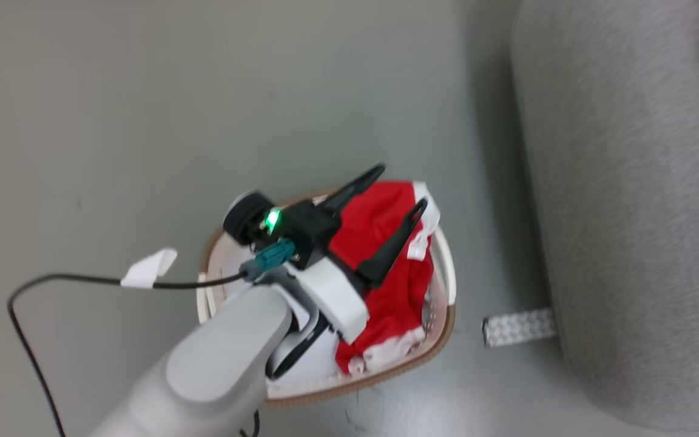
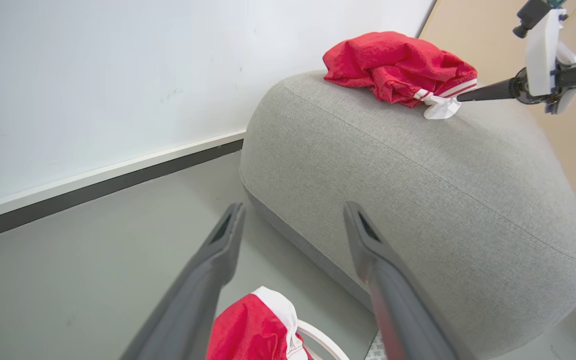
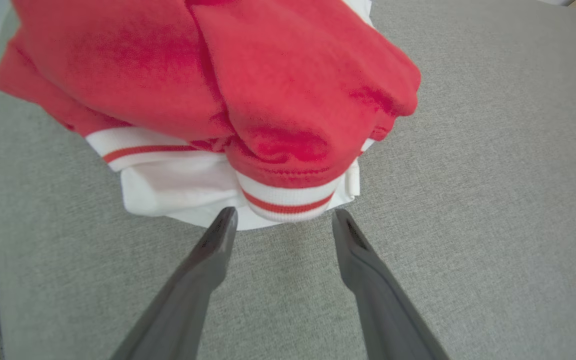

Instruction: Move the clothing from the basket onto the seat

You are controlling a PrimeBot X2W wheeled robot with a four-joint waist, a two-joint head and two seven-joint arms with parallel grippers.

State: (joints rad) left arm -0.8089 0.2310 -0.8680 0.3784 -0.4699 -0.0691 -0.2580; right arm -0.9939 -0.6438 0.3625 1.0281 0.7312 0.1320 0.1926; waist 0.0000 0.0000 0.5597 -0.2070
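Observation:
A red garment (image 1: 398, 291) with white trim lies crumpled in the cream basket (image 1: 446, 315) on the floor. My left gripper (image 1: 401, 186) hovers just above it, open and holding nothing. The left wrist view shows the same gripper (image 2: 293, 206) above that garment (image 2: 248, 330) and the basket rim (image 2: 318, 337). A second red garment (image 2: 398, 65) rests on top of the grey seat (image 2: 418, 190). My right gripper (image 3: 284, 214) stands open right at this garment's white cuffs (image 3: 288, 200), gripping nothing. The seat (image 1: 628, 212) stands to the right of the basket.
A black cable with a white tag (image 1: 149, 267) trails over the grey floor left of the basket. A perforated metal strip (image 1: 516, 328) lies at the seat's base. A white wall with a dark baseboard (image 2: 118, 175) stands behind the seat, and a beige panel (image 2: 493, 30) is beyond it.

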